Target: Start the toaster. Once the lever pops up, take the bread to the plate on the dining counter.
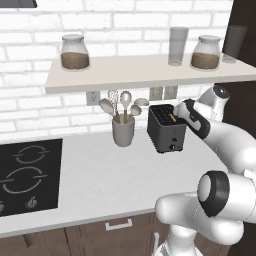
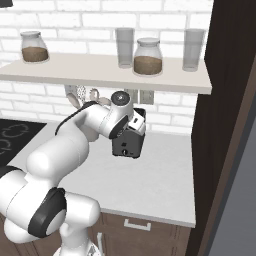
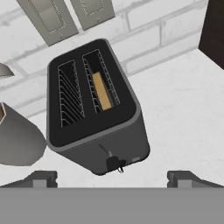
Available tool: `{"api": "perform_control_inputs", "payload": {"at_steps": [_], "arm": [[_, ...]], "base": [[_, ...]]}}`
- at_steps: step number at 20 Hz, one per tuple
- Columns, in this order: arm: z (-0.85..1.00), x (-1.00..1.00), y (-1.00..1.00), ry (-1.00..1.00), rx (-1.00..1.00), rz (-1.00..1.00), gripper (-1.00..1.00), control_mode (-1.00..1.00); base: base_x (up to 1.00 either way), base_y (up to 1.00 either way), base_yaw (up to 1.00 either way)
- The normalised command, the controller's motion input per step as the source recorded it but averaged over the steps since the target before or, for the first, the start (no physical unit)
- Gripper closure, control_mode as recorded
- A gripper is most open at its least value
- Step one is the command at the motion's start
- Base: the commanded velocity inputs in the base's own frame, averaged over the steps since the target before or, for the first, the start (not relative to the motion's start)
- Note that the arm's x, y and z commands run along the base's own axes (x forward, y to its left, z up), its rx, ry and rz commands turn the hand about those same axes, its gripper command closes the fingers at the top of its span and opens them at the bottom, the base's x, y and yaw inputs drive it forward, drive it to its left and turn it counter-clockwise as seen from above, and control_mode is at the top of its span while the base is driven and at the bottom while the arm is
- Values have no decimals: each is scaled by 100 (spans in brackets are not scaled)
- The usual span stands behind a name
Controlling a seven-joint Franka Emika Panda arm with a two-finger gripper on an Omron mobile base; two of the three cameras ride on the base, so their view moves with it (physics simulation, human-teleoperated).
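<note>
Dark grey, the boxy toaster (image 3: 94, 109) is seen just below and ahead of the gripper (image 3: 111, 178), whose fingers are spread wide, empty. The tan bread slice (image 3: 101, 91) is seated in one slot; the small black lever (image 3: 113, 163) is found on the toaster's near end, between the fingertips.

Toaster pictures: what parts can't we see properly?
- The bread: hand view shows just its top edge; the toaster slot hides the rest.
- Toaster's lever: small and dark in the hand view, so its height is unclear.
- Toaster in the right base view: its top is covered by the arm.
</note>
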Motion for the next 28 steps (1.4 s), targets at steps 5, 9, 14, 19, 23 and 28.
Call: {"api": "perform_control_inputs", "payload": {"at_steps": [5,9,14,19,23,28], "arm": [[0,0,0,0,0,0,-100,-100],[0,0,0,0,0,0,-100,-100],[0,0,0,0,0,0,-100,-100],[0,0,0,0,0,0,-100,-100],[0,0,0,0,0,0,-100,-100],[0,0,0,0,0,0,-100,-100]], "base": [[0,0,0],[0,0,0],[0,0,0],[0,0,0],[0,0,0],[0,0,0]]}}
